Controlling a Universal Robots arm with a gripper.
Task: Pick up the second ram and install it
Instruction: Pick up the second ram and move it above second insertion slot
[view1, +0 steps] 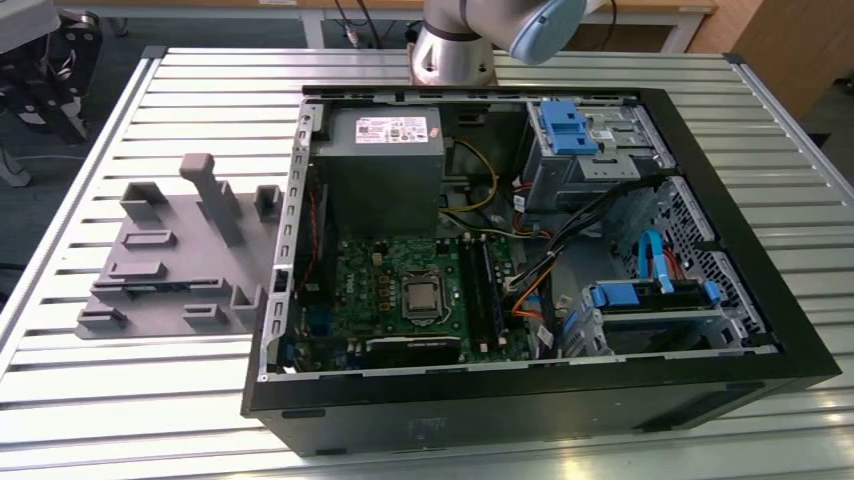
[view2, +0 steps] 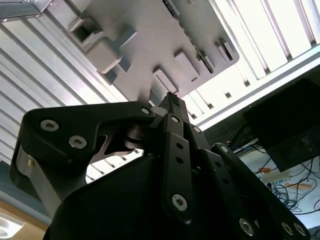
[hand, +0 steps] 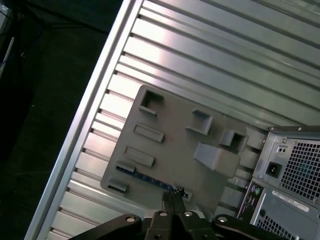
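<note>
The second ram (hand: 148, 178) lies edge-on as a thin blue-green strip along one edge of the grey fixture plate (hand: 170, 135), held between small blocks. In the exterior view it is a dark line (view1: 140, 286) on that fixture (view1: 160, 250), to the left of the computer case. My gripper (hand: 171, 196) hangs above the fixture, well clear of it. Its fingers are pressed together and hold nothing. In the second wrist view the gripper (view2: 170, 100) points at the fixture's blocks (view2: 145, 30).
The open computer case (view1: 534, 400) lies on the slatted aluminium table (view1: 174, 110), with the motherboard (view1: 400, 300) and its long black slots (view1: 477, 290) facing up. The arm's base (view1: 451, 55) stands behind the case. A tall grey post (view1: 220, 200) rises from the fixture. The table edge (hand: 75, 145) runs close to the fixture.
</note>
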